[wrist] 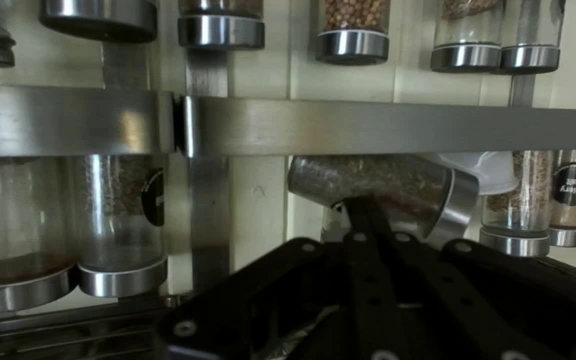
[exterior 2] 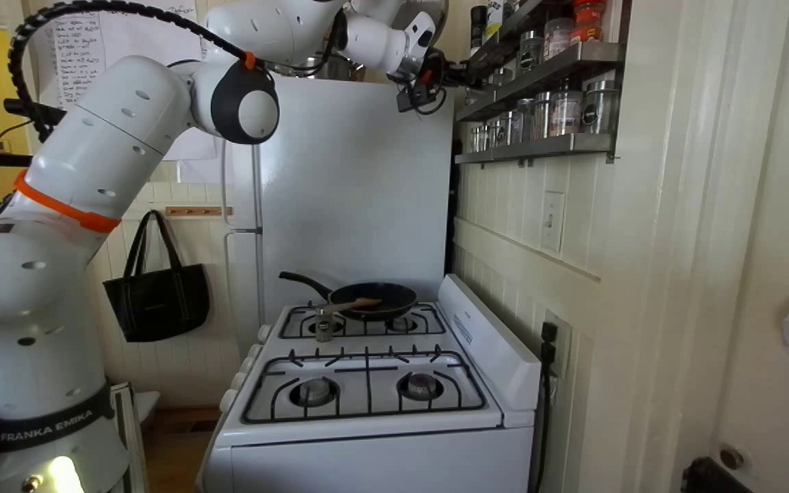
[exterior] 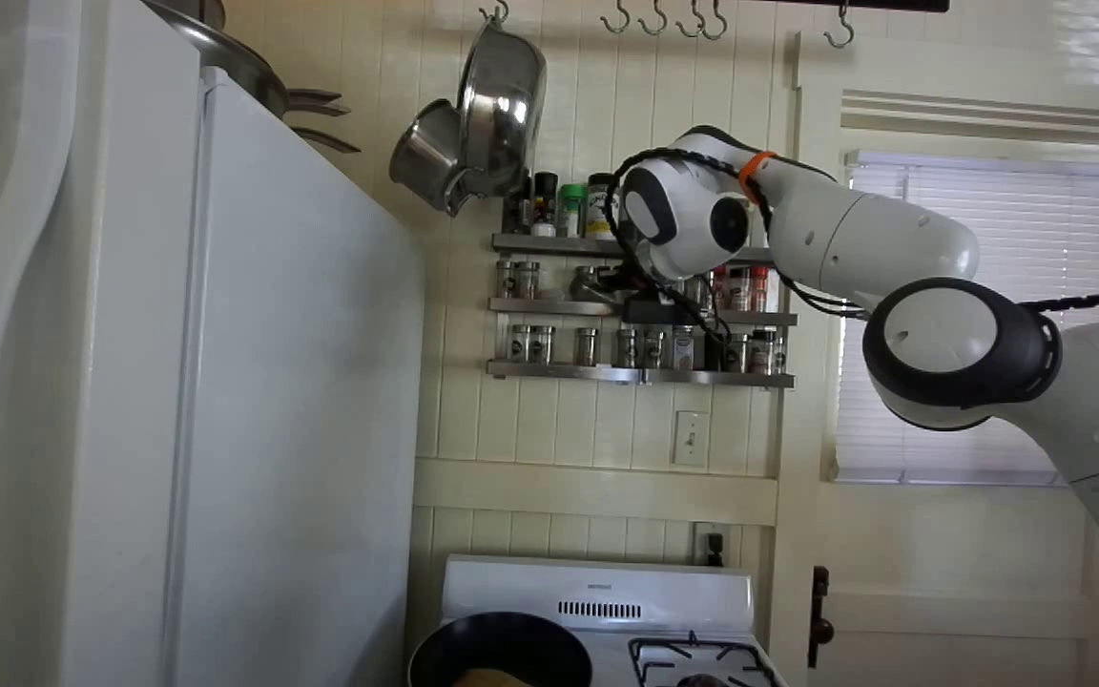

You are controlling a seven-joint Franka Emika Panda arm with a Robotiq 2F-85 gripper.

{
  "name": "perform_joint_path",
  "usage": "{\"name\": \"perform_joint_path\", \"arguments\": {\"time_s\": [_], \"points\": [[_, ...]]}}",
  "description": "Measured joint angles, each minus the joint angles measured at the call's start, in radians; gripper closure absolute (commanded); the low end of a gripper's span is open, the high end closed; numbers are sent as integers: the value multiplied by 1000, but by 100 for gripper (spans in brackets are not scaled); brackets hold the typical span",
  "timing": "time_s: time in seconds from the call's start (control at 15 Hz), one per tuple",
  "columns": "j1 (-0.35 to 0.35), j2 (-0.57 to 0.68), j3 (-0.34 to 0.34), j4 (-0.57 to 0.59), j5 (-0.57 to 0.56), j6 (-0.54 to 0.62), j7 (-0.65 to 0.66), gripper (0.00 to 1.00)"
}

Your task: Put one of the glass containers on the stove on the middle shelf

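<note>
Tilted jar (wrist: 403, 181): on the middle shelf (exterior: 549, 306), behind its rail (wrist: 393, 127)
Claw (wrist: 362, 202): fingers together, tips at the jar; contact unclear
Shelf step: probably righting it
Next nudge: gentle, raising the lid (wrist: 455, 206)

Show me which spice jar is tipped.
The leaning jar on the middle shelf, right by the shut jaws: nearly on its side, whereas the other lidded jars stand upright.

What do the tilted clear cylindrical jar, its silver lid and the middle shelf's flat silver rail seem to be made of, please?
Tilted clear cylindrical jar: probably smooth glass, since contents show through; clear plastic could look alike. Silver lid: likely satin metal, by its grey sheen. Flat silver rail: seemingly brushed metal, perhaps steel, given its soft highlights.
</note>
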Motion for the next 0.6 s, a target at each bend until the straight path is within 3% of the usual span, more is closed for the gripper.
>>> {"name": "perform_joint_path", "arguments": {"time_s": [0.6], "points": [[0, 1, 9, -1, 2, 0, 0, 100]]}}
